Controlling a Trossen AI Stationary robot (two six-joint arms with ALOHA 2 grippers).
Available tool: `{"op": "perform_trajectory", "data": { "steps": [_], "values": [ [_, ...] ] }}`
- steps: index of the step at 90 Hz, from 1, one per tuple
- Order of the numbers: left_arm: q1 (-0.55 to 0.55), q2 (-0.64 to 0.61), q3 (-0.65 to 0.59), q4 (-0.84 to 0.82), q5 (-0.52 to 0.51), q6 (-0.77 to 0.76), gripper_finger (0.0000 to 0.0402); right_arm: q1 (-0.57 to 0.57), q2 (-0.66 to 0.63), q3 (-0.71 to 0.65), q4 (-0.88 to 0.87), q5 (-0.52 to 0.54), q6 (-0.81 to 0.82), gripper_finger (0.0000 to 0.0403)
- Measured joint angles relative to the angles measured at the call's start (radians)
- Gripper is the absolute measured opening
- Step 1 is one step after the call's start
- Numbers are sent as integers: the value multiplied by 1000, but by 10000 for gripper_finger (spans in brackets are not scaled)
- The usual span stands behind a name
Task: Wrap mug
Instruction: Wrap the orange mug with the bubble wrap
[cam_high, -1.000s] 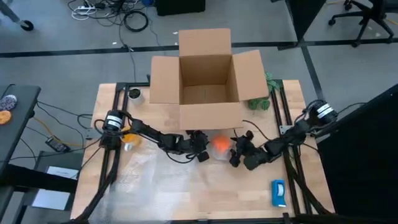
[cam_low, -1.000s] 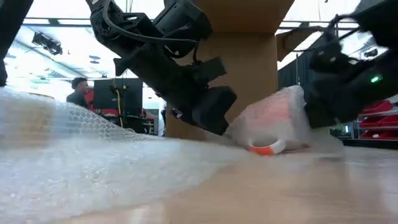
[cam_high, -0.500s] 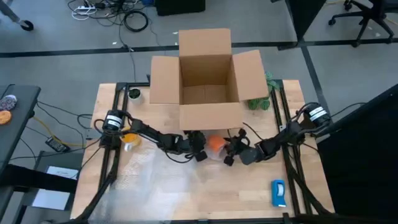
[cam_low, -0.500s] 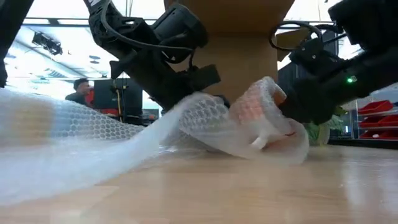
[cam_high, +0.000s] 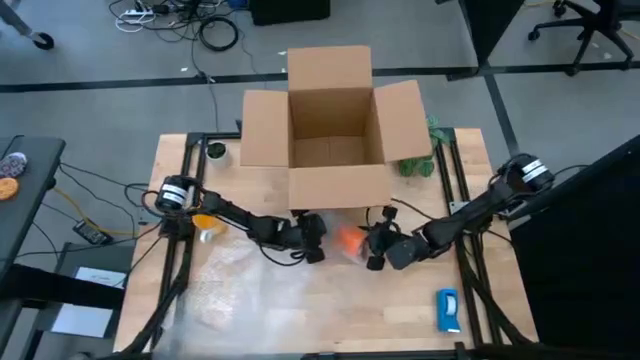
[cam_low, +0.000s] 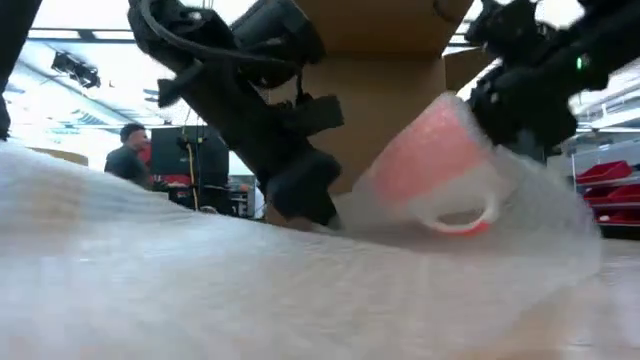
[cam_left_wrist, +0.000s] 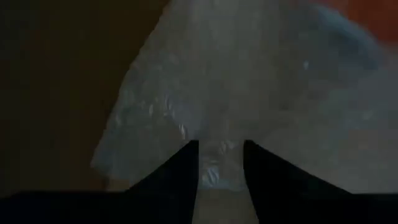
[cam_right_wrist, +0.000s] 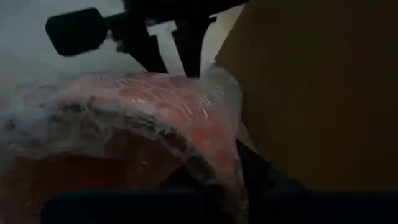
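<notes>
Mug (cam_high: 349, 238) sits mid-desk, just at 6 o'clock of the cardboard box (cam_high: 331, 125), tipped on its side with bubble wrap (cam_low: 150, 290) draped over it; handle hangs low in the low view. Right tool (cam_high: 378, 246) is on the mug's 3 o'clock side, clamped on mug plus wrap as far as I can judge; the wrist view shows orange through plastic right at its fingers. Left tool (cam_high: 311, 240) is at the mug's 9 o'clock, fingers slightly parted over the wrap, not gripping it. Step looks like rolling the mug into the sheet. To do it well: right keeps a firm hold and rotates the mug slowly, left holds the sheet taut but not stretched, feeding it as the mug turns. Keep the mug off the box wall; it's close. Watch the handle, the wrap may snag there. Blue object (cam_high: 447, 309) at 5 o'clock is well clear.
</notes>
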Motion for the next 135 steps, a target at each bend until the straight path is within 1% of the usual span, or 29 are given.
{"op": "perform_trajectory", "data": {
  "steps": [14, 28, 37, 44, 59, 73, 79, 87, 92, 103, 114, 118, 122, 127, 135],
  "values": [
    [-25, -30, 1, -48, 0, -2, 108, 18, -11, 125, -195, 1, -102, 3],
    [-63, -31, 1, -87, -2, -8, 108, 27, 54, 226, -294, -2, -219, 3],
    [-94, -30, -1, -124, -2, -39, 108, 39, 117, 269, -310, 0, -296, 3],
    [-118, -30, -1, -183, -9, -81, 108, 53, 173, 301, -322, 17, -359, 3],
    [-163, -45, 1, -348, -53, -190, 108, 88, 280, 384, -352, 105, -534, 3],
    [-197, -100, -4, -414, -81, -232, 108, 102, 359, 446, -362, 132, -705, 3],
    [-206, -133, -4, -435, -102, -243, 108, 104, 387, 456, -363, 139, -762, 3],
    [-219, -178, -4, -482, -122, -285, 108, 104, 417, 457, -363, 175, -832, 3],
    [-229, -201, -4, -525, -125, -313, 108, 103, 431, 458, -365, 185, -852, 3],
    [-248, -236, -5, -635, -130, -384, 108, 104, 444, 453, -380, 167, -855, 3],
    [-262, -240, -5, -724, -174, -473, 108, 106, 440, 457, -355, 193, -844, 3],
    [-265, -240, -5, -716, -186, -495, 108, 105, 440, 456, -352, 193, -845, 3],
    [-266, -240, -12, -666, -191, -500, 108, 105, 440, 456, -342, 193, -843, 3],
    [-272, -241, -27, -549, -192, -485, 108, 105, 439, 456, -336, 197, -828, 3],
    [-279, -239, -61, -342, -188, -384, 108, 106, 439, 456, -338, 216, -816, 3]
  ]
}}
